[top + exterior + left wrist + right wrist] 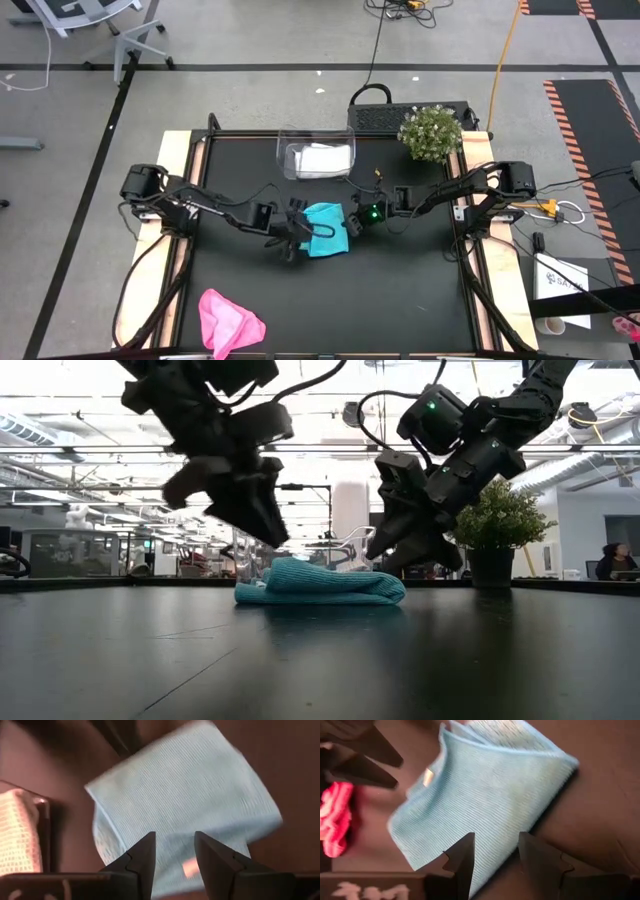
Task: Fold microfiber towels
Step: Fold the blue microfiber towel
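Jaws on both grippers stand apart and empty: our left gripper [291,240] and right gripper [352,222] hover either side of the teal towel [325,229], folded mid-table. We judge this fold still uneven; only after it's fixed comes the pink towel [229,321], near the front edge

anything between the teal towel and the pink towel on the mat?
Nothing. In the high view the stretch from the teal towel down to the pink towel is bare black mat.
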### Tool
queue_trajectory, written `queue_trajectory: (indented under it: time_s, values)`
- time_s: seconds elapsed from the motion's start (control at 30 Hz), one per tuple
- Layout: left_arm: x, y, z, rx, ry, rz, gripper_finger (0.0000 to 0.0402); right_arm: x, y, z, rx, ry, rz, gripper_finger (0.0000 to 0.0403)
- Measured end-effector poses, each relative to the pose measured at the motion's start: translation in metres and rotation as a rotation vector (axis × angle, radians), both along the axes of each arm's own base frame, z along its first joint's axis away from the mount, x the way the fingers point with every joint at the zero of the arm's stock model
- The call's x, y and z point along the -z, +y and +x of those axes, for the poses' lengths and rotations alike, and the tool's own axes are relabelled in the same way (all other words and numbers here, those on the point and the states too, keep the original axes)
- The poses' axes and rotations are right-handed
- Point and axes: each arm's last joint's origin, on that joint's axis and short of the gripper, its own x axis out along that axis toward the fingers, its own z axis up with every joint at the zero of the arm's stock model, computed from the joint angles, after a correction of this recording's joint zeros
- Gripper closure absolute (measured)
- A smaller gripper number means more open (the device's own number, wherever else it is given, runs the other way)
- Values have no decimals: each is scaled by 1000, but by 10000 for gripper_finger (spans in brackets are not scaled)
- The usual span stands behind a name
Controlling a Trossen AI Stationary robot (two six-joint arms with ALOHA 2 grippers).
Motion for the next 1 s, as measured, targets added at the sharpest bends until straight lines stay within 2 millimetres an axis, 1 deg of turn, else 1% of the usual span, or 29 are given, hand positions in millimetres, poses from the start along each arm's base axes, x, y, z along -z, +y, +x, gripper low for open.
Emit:
queue_trajectory:
  time_s: [0.2,0.23,0.3,0.47,0.6,0.77,1.0]
  values:
    - [-13,12,15,-187,-227,-169,266,-3,-2,3,52,-42,-55,259]
    - [-14,14,16,-216,-245,-196,266,-4,-3,3,62,-45,-65,259]
    - [-9,16,19,-259,-244,-258,266,-4,-4,3,69,-48,-90,259]
    - [18,17,21,-320,-114,-413,266,-5,-4,5,60,-68,-106,259]
    - [37,15,21,-359,-24,-487,266,-6,-4,5,63,-70,-130,259]
    - [41,14,14,-400,57,-492,266,-5,-4,4,51,-61,-140,259]
    - [35,13,-4,-466,200,-499,266,-5,-4,4,36,-59,-149,259]
